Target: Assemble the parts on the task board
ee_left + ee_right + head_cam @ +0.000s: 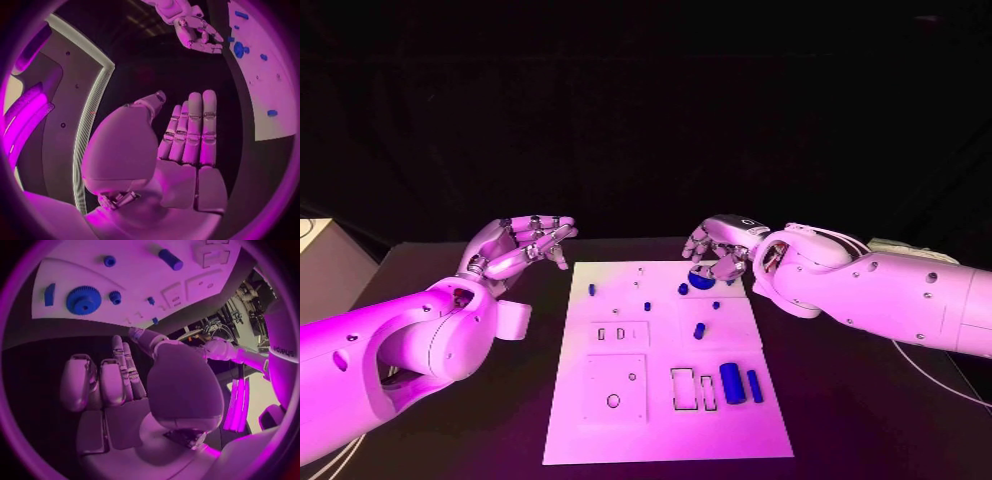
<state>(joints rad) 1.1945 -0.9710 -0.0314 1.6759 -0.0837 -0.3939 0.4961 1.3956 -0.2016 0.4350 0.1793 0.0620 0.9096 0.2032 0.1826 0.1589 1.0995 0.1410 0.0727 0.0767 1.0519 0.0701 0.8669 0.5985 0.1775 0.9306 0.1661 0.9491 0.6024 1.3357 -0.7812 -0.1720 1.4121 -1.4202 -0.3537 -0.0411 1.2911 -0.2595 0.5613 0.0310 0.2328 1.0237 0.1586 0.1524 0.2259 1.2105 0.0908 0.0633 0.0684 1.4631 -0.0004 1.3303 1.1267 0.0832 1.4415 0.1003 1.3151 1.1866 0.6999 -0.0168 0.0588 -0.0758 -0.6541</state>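
Left hand [519, 245] off board's [661, 440] far-left corner, fingers apart, holding nothing. Right hand [720, 250] above far-right corner, fingers loosely curled, nothing gripped. Gear [701, 282] on board directly under right hand, small peg [684, 288] beside it. Two cylinders [733, 382] lying near board's right edge, well apart from both hands.

The white task board [668, 420] lies flat in the middle of the black table, long side running away from the robot. A blue toothed gear [701, 282] sits near its far right corner, small blue pegs [646, 306] dot the far half, and two blue cylinders [733, 382] lie side by side near the right edge, beside rectangular slots [684, 389].
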